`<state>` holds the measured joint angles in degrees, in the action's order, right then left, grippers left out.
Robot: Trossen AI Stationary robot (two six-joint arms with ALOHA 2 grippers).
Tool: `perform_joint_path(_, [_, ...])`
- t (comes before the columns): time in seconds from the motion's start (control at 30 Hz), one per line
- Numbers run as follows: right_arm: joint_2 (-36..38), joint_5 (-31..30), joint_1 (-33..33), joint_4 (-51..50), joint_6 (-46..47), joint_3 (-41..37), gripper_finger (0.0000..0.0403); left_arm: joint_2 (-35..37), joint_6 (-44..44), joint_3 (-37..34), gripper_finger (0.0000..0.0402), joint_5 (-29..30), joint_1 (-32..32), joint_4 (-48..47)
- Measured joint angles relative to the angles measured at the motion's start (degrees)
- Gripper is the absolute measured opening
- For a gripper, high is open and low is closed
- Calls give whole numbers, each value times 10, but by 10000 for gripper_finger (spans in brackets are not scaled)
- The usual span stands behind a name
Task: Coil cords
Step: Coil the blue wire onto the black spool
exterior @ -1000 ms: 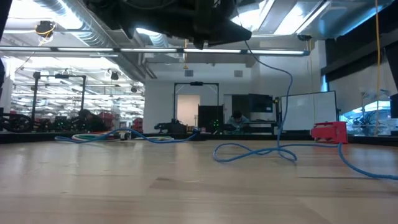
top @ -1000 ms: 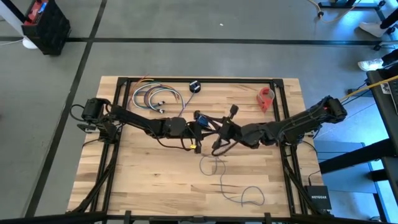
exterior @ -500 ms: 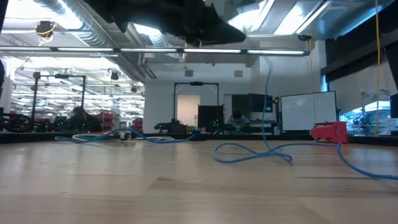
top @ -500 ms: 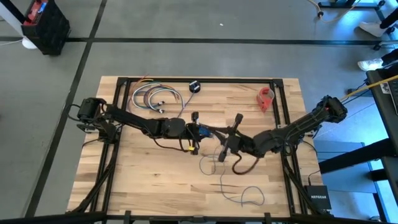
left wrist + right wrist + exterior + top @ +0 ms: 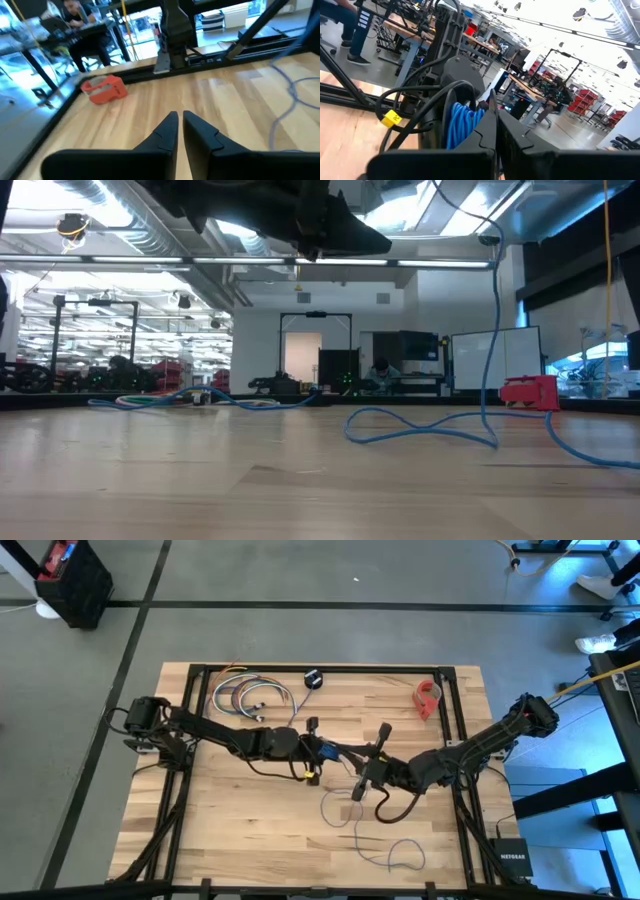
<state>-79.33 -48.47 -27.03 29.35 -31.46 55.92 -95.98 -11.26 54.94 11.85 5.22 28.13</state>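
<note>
Both arms meet over the middle of the worktop (image 5: pixel 230 830), high above the wood. The left gripper (image 5: pixel 312 726) points toward the right side, and the left wrist view shows its jaws nearly together with only a thin slit between them and nothing in it. The right gripper (image 5: pixel 381 730) sits just beside it; its jaws are pressed together in the right wrist view, and a blue cord bundle (image 5: pixel 465 122) hangs right in front of them, though I can't tell whether they pinch it.

Now the cord (image 5: pixel 372 840) itself: thin and pale, it sprawls in loose loops across the near half of the worktop, below the 2 grippers. From the low view, a strand of it climbs straight up off the wood toward the arms overhead, so 1 end looks lifted. The small black spool (image 5: pixel 313 679) rests well apart at the far edge, next to the bundle of multicoloured cables (image 5: pixel 245 697). The red object (image 5: pixel 428 697) sits at the far right.

My read: coiling is well under way. Much of the cord is already coiled, and a loose length remains to gather.
</note>
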Motion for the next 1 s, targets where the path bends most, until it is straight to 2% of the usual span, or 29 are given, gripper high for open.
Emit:
perform_joint_path(0.13, [0, -5, 0, -4, 0, 0, 8, 0, 22, 1, 43, -1, 8, -7])
perform_joint_path(0.33, [0, -5, 0, -3, -1, 0, 8, 0, 32, 10, 103, -2, 25, -5])
perform_joint_path(0.53, [0, -10, 0, -1, -3, 0, 8, -4, 58, 10, 146, -53, 28, 52])
perform_joint_path(0.67, [0, -10, 1, 0, -3, 0, 8, -26, 80, 12, 152, -59, 27, 88])
perform_joint_path(0.87, [0, -6, 0, 1, -5, -1, 8, -72, 87, 11, 146, -130, 26, 175])
perform_joint_path(1.0, [0, -6, 0, 1, -8, -1, 8, -72, 100, 13, 146, -143, 25, 180])
